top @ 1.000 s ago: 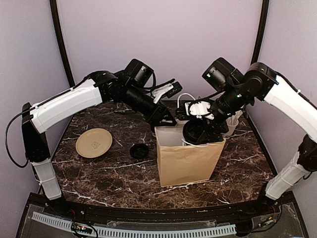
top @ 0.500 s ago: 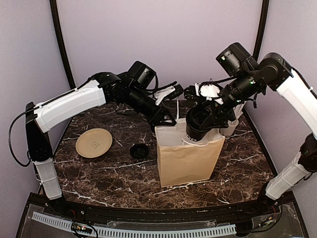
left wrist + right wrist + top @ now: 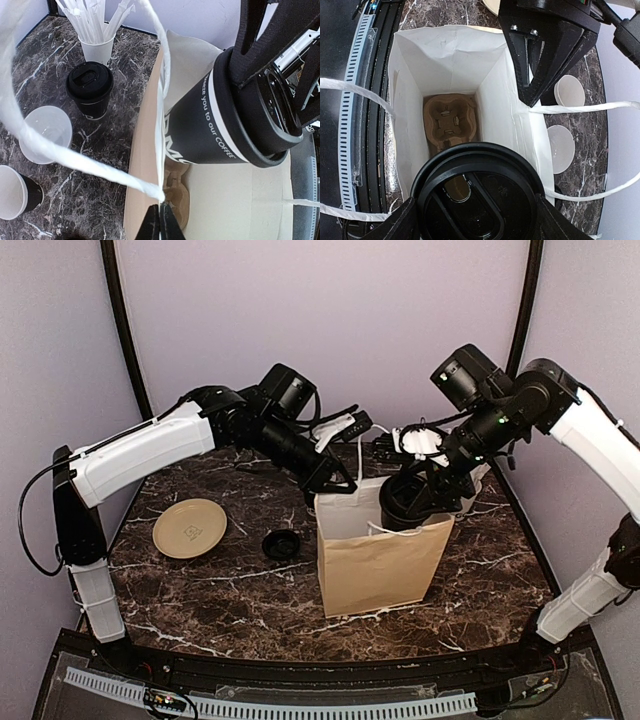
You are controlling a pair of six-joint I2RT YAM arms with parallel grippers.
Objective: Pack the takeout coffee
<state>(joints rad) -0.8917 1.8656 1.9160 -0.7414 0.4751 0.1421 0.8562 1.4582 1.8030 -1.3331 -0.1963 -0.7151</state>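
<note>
With the left gripper (image 3: 160,222), jaws pinched fully together, a hold on the rim of the paper bag (image 3: 375,560) at its far left corner, right where one white twine handle (image 3: 162,100) meets the paper. With the right gripper (image 3: 476,222), a clamp from both sides on the lidded top end of a takeout coffee cup (image 3: 210,130). Tilted, black dome lid toward the right arm, base end over the bag's open mouth; how far inside, cannot tell. White lettering along its black side. Bag upright on the worktop (image 3: 200,590), a little right of the middle. Flat on the bag's bottom, a brown cardboard cup carrier (image 3: 450,120).

Toward the far right corner of the worktop, behind the bag: a second lidded cup (image 3: 90,87), upright; just beyond it a white cup of wrapped straws (image 3: 97,42); beside it a low white bowl (image 3: 42,132); nearer, a lidless black cup (image 3: 15,192), white inside. Toward the left edge, a tan plate (image 3: 188,528). Between plate and bag, apart from both, a loose black lid (image 3: 281,543).
</note>
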